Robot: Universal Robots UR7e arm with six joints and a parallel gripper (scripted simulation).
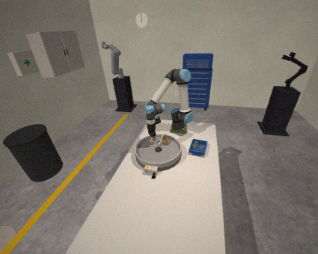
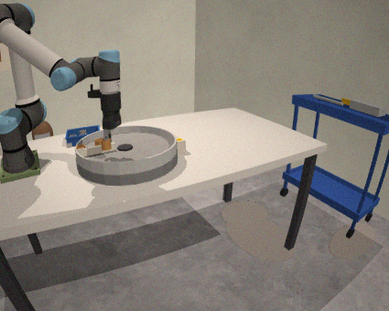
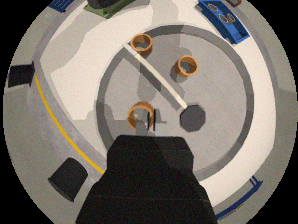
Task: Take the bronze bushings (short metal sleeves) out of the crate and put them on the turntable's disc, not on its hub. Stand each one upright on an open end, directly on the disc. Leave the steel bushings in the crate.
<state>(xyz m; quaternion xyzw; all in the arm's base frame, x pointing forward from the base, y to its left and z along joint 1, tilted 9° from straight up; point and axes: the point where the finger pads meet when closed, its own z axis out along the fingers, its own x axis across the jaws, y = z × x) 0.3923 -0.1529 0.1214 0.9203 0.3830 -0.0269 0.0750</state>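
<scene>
My gripper [image 3: 151,115] is shut on a bronze bushing [image 3: 140,113], gripping its wall with the open end up. It holds the bushing low over the turntable's disc [image 3: 174,106], left of the dark hub [image 3: 193,117]. I cannot tell whether the bushing touches the disc. The same bushing shows under the fingers in the exterior view [image 2: 106,144] and in the top view [image 1: 153,139]. Two more bronze bushings [image 3: 141,44] [image 3: 186,66] stand upright on the far part of the disc. The blue crate [image 1: 198,146] holds three grey steel bushings [image 1: 201,148].
A raised grey rim [image 2: 126,160] rings the disc. A thin white bar [image 3: 156,78] runs across the disc toward the hub. A small white box [image 1: 151,169] sits at the turntable's front. The arm's base [image 1: 179,127] stands behind the turntable.
</scene>
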